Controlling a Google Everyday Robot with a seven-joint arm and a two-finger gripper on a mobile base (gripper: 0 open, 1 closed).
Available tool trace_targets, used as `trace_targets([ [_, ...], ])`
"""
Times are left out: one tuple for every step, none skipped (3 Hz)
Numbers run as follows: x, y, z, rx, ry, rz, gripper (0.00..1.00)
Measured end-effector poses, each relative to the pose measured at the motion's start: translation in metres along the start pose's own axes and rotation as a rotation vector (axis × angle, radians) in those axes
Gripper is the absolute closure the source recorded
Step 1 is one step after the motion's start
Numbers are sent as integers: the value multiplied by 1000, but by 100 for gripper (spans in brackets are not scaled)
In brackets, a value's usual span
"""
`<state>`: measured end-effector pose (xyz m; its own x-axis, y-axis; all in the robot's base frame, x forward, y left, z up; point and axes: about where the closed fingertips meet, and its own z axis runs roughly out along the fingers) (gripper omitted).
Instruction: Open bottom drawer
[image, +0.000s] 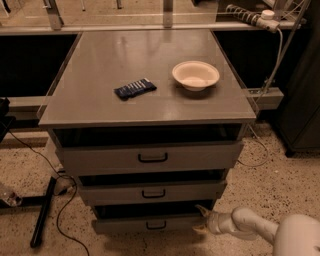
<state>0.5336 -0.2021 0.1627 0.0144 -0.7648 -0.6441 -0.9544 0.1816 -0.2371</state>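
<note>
The bottom drawer (150, 224) is the lowest, narrowest grey front of the cabinet, with a small black loop handle (156, 226) at its centre. It stands pulled out a little, with a dark gap above it. My gripper (201, 220) comes in from the lower right on a white arm (250, 226) and sits at the drawer's right end, its fingertips against the top right corner of the front.
The middle drawer (150, 191) and the top drawer (150, 157) are also slightly out. A white bowl (195, 75) and a dark blue packet (135, 88) lie on the cabinet top (100, 105). Black cables and a stand leg (42, 212) lie on the floor at left.
</note>
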Motion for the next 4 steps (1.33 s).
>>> trace_targets([
  [-6,-3,-5,0,0,0,81],
  [-9,-4,-8,0,0,0,100],
  [-14,18,-10,-9,-25,-21,100],
  [-17,17,-14,-8,-25,-21,100],
])
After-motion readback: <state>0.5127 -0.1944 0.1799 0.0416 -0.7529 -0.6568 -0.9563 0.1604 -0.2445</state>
